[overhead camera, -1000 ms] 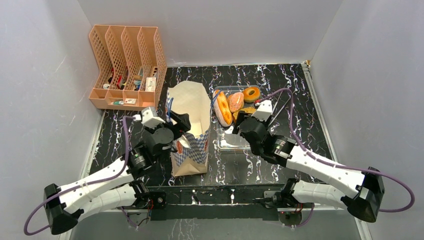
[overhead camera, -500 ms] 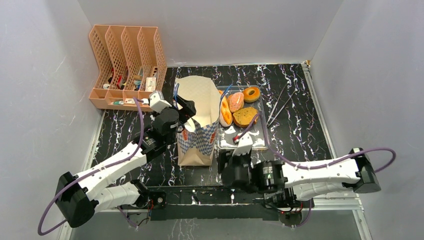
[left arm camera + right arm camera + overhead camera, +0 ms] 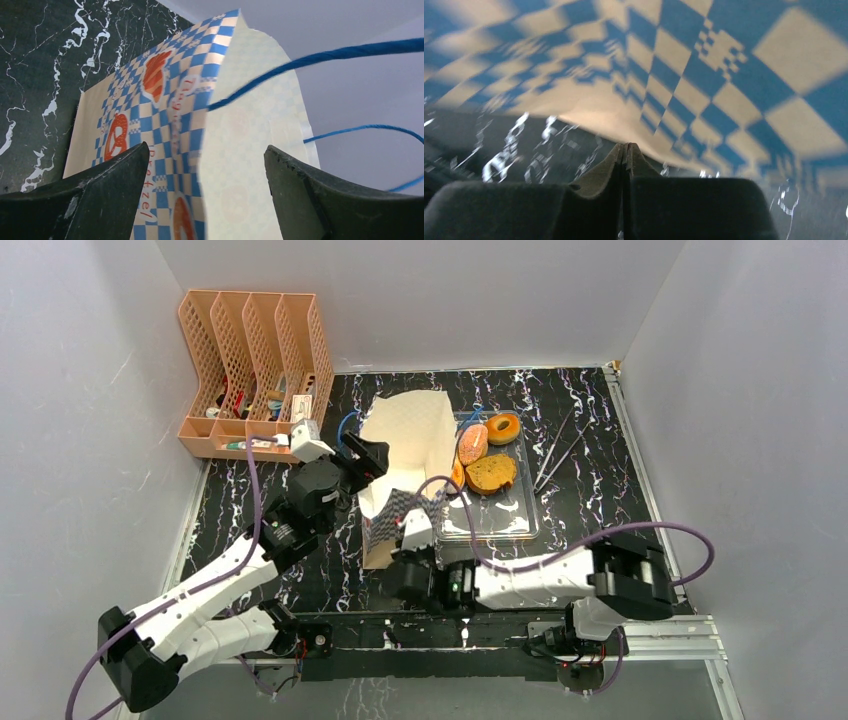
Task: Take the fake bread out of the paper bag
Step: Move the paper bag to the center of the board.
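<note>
**Bread [image 3: 491, 473] out in the tray [image 3: 495, 515] beside the paper bag [image 3: 405, 435]**

Upper left of the overhead view, a peach file rack [image 3: 255, 375] stands by the wall. Moving right, the left gripper [image 3: 206, 147] is spread wide at the bag's mouth, with the checked rim between its fingers. Whether they touch it, I can't tell. Blue cord handles [image 3: 360, 51] loop past. The bag is centre frame, pale inside showing to the overhead camera. At its lower edge the right gripper [image 3: 625, 146] has its jaws pressed together on nothing, right up by the checked band. Right again, the bread lies in the clear tray: a ring, an orange piece, a brown slice, and a loaf half hidden behind the bag's edge. Thin tongs [image 3: 560, 445] lie just past the tray.
</note>
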`<state>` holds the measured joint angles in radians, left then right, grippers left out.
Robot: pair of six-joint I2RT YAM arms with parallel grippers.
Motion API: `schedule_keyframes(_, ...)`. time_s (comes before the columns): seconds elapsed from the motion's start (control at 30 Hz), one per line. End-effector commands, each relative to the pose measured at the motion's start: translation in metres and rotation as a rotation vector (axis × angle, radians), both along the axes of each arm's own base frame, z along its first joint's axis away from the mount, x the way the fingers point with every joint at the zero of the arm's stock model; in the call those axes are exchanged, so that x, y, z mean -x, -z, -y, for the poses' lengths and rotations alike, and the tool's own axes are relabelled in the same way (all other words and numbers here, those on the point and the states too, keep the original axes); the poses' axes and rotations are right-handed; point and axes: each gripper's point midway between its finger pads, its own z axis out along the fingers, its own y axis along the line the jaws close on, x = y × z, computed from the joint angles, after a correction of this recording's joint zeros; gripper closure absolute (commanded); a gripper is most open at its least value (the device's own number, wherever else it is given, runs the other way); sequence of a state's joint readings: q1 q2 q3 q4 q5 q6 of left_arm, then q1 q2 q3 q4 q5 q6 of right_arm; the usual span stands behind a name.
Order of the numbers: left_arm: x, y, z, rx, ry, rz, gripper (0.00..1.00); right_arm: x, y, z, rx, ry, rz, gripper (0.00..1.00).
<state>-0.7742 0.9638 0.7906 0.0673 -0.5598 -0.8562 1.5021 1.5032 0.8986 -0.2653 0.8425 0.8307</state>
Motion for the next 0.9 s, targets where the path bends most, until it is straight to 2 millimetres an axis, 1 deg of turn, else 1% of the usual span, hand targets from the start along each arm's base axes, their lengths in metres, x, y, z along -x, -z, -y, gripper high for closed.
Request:
schedule_keyframes(0.0, 0.014, -0.023, -0.011, 0.024, 0.019, 0.027, 0.16, -0.063, -0.009, -0.034, -0.079, -0.019, 0.007, 1.0)
schedule_keyframes(0.13, 0.021, -0.024, -0.018, 0.008, 0.022, 0.018, 0.15, -0.088, -0.008, -0.041, -0.072, -0.012, 0.014, 1.0)
schedule_keyframes(0.27, 0.029, -0.023, -0.026, -0.009, 0.025, 0.009, 0.15, -0.113, -0.014, -0.045, -0.077, -0.004, 0.026, 1.0)
schedule_keyframes(0.4, 0.033, -0.019, -0.032, -0.044, 0.022, -0.005, 0.15, -0.129, -0.021, -0.051, -0.093, -0.012, 0.036, 1.0)
schedule_keyframes(0.5, 0.038, -0.017, -0.037, -0.053, 0.021, -0.009, 0.15, -0.141, -0.016, -0.058, -0.083, -0.017, 0.031, 1.0)
schedule_keyframes(0.57, 0.042, -0.014, -0.042, -0.056, 0.014, -0.013, 0.15, -0.153, -0.016, -0.061, -0.086, -0.012, 0.032, 1.0)
schedule_keyframes(0.77, 0.053, 0.006, -0.068, -0.043, -0.074, -0.039, 0.15, -0.189, -0.008, -0.074, -0.091, -0.01, 0.033, 1.0)
schedule_keyframes(0.87, 0.056, 0.021, -0.077, -0.04, -0.112, -0.057, 0.15, -0.212, -0.008, -0.079, -0.09, -0.004, 0.05, 1.0)
